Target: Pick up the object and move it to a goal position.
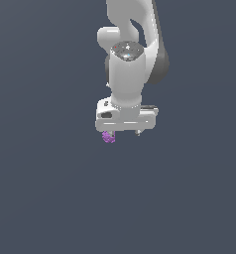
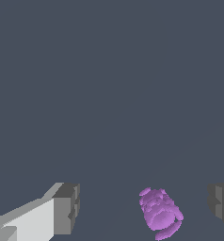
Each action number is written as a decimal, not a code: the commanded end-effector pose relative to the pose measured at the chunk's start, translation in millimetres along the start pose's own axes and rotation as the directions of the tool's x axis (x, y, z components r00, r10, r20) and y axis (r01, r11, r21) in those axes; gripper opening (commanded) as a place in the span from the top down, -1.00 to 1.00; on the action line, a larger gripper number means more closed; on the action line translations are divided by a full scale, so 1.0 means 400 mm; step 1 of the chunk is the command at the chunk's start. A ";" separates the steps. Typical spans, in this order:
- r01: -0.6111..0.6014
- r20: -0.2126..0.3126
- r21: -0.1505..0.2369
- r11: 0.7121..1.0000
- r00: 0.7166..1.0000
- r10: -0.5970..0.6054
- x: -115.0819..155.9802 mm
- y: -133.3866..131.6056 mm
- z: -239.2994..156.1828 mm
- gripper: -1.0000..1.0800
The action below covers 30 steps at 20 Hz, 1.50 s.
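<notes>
Between the spread fingers of the gripper (image 2: 144,212) sits the object (image 2: 159,212), a knobbly magenta blob, nearer one pad (image 2: 220,205) than the other and touching neither. Its long axis runs slantwise across the gap. Around it lies plain dark grey-blue ground (image 1: 45,188).

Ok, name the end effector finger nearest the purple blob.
The finger on the exterior view's left; the purple blob lies close beside it, far wider gap to the other finger.
</notes>
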<state>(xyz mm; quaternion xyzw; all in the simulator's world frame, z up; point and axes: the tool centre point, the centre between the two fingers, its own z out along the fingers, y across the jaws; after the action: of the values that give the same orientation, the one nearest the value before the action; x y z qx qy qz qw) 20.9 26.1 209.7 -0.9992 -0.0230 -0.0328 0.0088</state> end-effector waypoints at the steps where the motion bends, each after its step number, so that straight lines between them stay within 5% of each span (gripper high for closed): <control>1: 0.000 0.000 0.000 1.000 1.000 0.000 0.000 0.000 0.000 -0.92; 17: 0.007 -0.029 -0.025 1.000 1.000 -0.008 0.010 0.074 -0.028 -0.92; 30: 0.171 0.005 -0.026 0.985 0.985 -0.170 -0.072 0.114 0.075 -0.92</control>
<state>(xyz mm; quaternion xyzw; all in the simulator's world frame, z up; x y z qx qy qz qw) 1.5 -17.5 184.6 -0.9949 -0.0942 -0.0353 -0.0069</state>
